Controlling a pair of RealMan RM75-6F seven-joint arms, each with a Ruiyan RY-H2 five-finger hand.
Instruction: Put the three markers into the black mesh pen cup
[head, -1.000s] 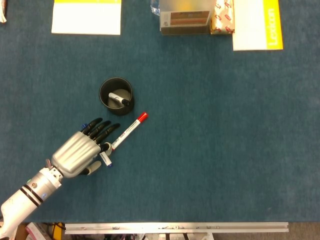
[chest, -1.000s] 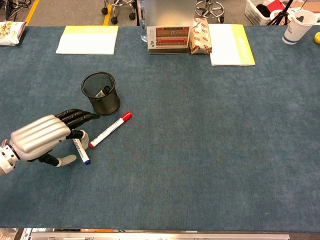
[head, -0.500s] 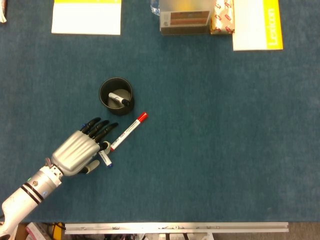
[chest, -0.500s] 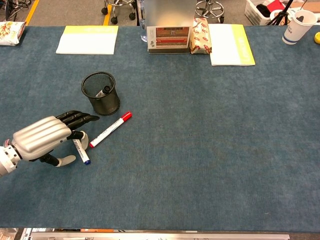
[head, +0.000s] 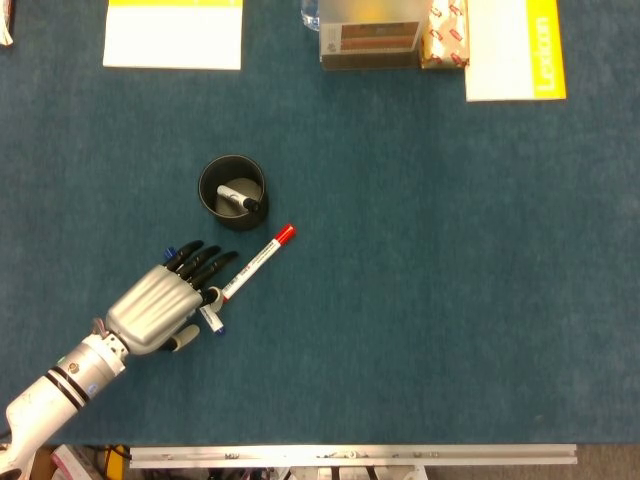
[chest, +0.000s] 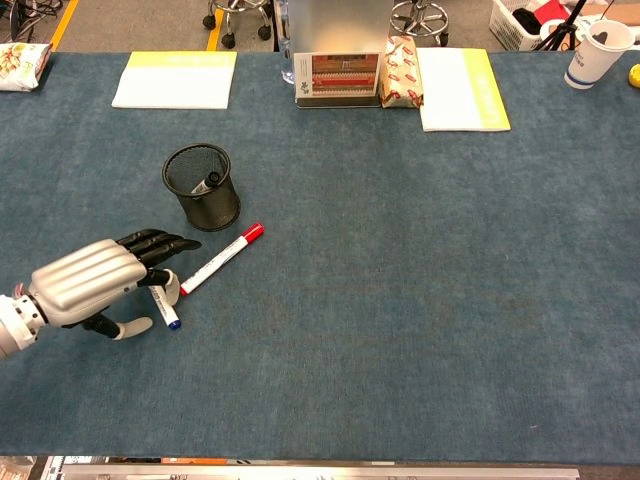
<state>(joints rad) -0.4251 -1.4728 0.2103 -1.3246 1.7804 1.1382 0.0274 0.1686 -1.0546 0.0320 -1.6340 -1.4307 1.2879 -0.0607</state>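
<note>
One marker is already in the black mesh pen cup, so approx. a third done, two left. Red-capped marker lies flat on the desk just below-right of the cup, untouched. Blue-capped marker lies by the left hand, which hangs over it w/ fingers curved down, fingertips pointing toward the cup; thumb sits next to the barrel, but can't tell if it's actually pinched or only touched. Right hand isn't visible in either view. Remaining: pick up blue, drop it in, then red.
</note>
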